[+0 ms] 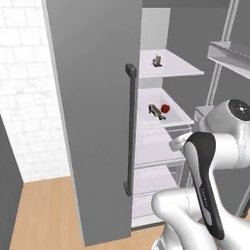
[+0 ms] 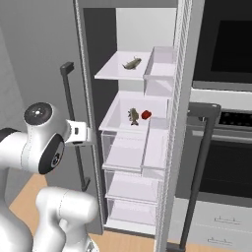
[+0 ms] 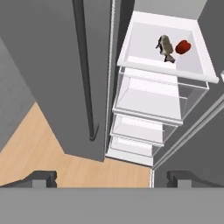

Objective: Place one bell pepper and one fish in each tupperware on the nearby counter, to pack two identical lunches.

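The fridge (image 2: 147,147) stood open, its tall grey door (image 1: 93,122) swung out beside the arm, and that door looked the likeliest trouble: a reach toward the shelves could clip its edge or the long dark handle (image 1: 130,129). The middle shelf (image 3: 144,43) held one fish (image 3: 165,47) and one bell pepper (image 3: 183,47) just beside each other, so a grasp aimed at either might nudge the other, and the round pepper would probably roll. A second fish (image 2: 132,63) lay on the upper shelf (image 2: 115,69). The gripper (image 3: 111,177) hung well back from the food, its fingers (image 3: 41,178) spread fully wide and holding nothing.
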